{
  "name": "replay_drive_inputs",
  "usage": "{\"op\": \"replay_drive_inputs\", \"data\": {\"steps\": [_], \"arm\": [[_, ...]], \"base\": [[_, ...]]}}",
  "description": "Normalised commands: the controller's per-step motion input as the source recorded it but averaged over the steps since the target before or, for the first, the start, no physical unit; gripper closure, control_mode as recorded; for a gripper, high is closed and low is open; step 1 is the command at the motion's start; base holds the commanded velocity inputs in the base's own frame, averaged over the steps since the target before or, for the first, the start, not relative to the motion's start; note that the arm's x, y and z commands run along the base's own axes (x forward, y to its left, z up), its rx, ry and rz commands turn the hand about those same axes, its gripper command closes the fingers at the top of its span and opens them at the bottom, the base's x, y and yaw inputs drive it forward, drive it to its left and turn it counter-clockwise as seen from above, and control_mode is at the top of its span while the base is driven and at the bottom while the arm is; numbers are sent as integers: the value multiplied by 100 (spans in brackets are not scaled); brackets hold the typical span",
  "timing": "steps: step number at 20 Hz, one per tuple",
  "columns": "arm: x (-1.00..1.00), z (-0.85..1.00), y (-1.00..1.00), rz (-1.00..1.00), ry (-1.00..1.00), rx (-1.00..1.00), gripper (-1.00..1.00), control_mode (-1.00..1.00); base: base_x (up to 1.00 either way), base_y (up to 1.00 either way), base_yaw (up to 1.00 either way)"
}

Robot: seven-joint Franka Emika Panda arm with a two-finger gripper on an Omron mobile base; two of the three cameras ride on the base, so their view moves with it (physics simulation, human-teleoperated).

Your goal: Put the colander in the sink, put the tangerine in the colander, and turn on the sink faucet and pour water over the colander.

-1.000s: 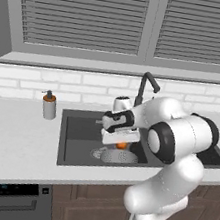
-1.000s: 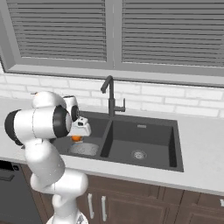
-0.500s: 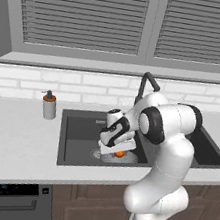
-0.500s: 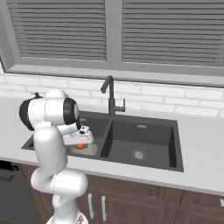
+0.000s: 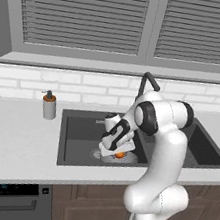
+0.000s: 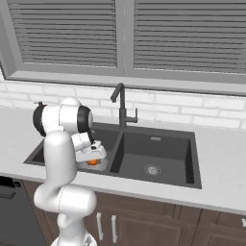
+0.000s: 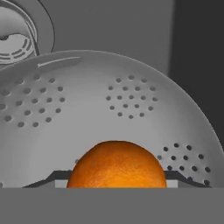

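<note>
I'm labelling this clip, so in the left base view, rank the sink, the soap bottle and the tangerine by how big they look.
1. Sink, by far the largest.
2. Soap bottle.
3. Tangerine, a small orange spot partly hidden by the gripper.

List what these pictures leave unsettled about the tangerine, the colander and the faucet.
- Tangerine, hand view: its lower half is cut off at the bottom, so whether it rests on the colander floor is unclear.
- Gripper, left base view: the hand covers the fingertips, hiding the grip.
- Colander, right base view: mostly behind the arm.
- Sink faucet: too small to tell the lever's position.
</note>
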Motion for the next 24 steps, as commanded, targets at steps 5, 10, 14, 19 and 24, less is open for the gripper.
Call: {"op": "replay_drive_inputs", "data": {"steps": [5, 10, 14, 19, 24], "arm": [[0, 13, 0, 0, -3, 0, -100, -100], [0, 61, 0, 0, -7, 0, -100, -100], [-51, 100, 4, 0, -25, 0, -100, -100], [-98, 100, 0, 0, -36, 0, -100, -100], [-100, 100, -13, 0, -34, 1, -100, -100]], "base": [[0, 0, 0], [0, 0, 0], [0, 0, 0], [0, 0, 0], [0, 0, 0]]}}
